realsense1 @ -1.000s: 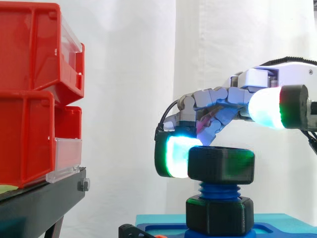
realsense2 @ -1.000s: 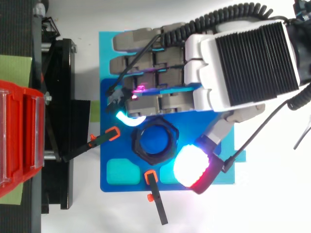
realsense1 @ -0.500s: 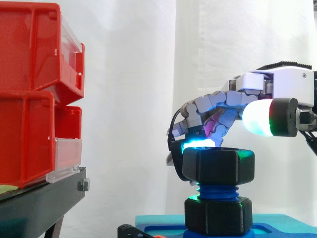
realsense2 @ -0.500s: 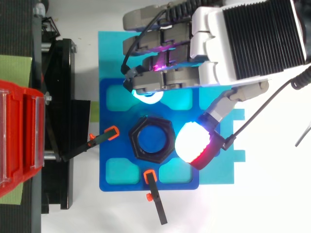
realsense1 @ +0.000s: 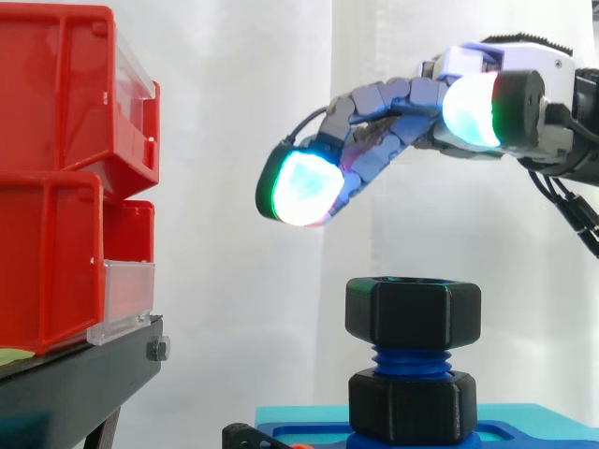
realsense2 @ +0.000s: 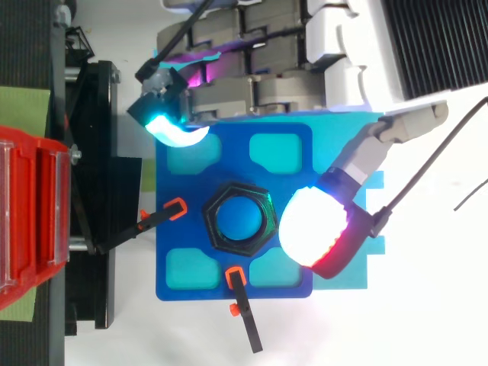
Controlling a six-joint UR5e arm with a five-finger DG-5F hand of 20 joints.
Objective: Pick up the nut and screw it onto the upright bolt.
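Robot hand: my robot hand (realsense1: 379, 101) hangs in the air above the work, fingers loosely stretched and thumb spread wide, with nothing in it.
Fingertips: the foremost glowing pad (realsense1: 301, 190) sits above and to the bin side of the nut, well clear of it. From above, the thumb pad (realsense2: 314, 229) overlaps the nut's edge on the opposite side.
Nut: the black nut (realsense1: 413, 312) sits on top of the upright blue bolt (realsense1: 412, 360) and looks level.
Progress: I judge it started but not run down, as bare threads show between it and the lower black nut (realsense1: 412, 404) at the bolt's foot.
Fixture: the bolt stands in the middle of a blue plate (realsense2: 229, 160), held by two orange-tipped clamps (realsense2: 164, 217).
Risk, regrasp: if I come down off-centre, one pad lands on the nut's top face and presses it askew. That could jam the threads.
Risk, slip: my thick pads on the hex flats may skid, so my wrist turns while the nut does not.
Risk, direction: a turn the wrong way would back the nut off the top threads.
Risk, surroundings: a low, wide sweep of my fingers could catch a clamp. The red bins (realsense1: 56, 187) are well apart.
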